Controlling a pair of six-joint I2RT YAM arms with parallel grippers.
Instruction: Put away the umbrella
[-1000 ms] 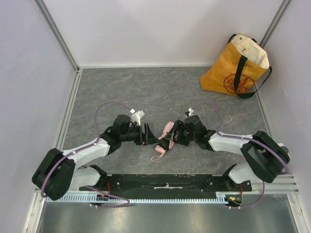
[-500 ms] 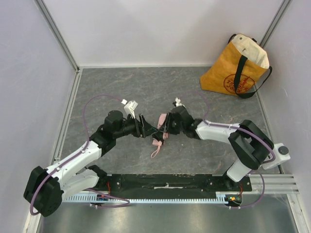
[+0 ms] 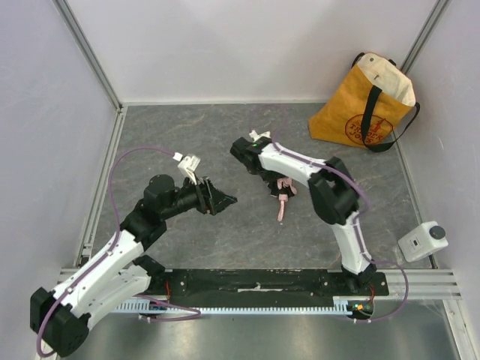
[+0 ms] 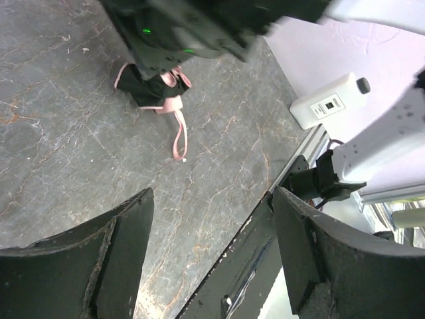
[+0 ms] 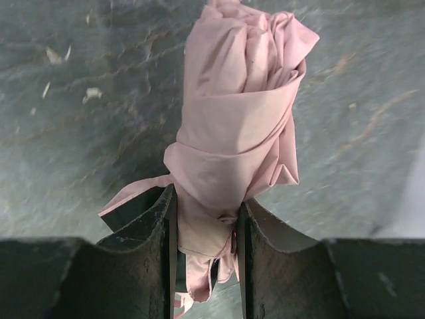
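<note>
The umbrella (image 5: pixel 239 113) is a folded bundle of pale pink fabric, and my right gripper (image 5: pixel 206 219) is shut on its lower end, with a jaw pressed against each side. From above, the umbrella (image 3: pixel 283 196) hangs under the right gripper (image 3: pixel 274 182) at mid-table, its strap dangling. My left gripper (image 3: pixel 219 199) stands open and empty to the umbrella's left, apart from it. In the left wrist view the umbrella (image 4: pixel 156 90) shows pink and black beyond the open left gripper (image 4: pixel 212 246), with the strap trailing toward the floor.
A yellow tote bag (image 3: pixel 367 105) with black handles stands open at the back right corner. A white box with a black knob (image 3: pixel 422 240) sits by the right wall near the front rail. Walls close in the left, back and right sides.
The right gripper closed on the umbrella and carried it toward the back right. The left arm drew back to the left, its gripper staying open.
</note>
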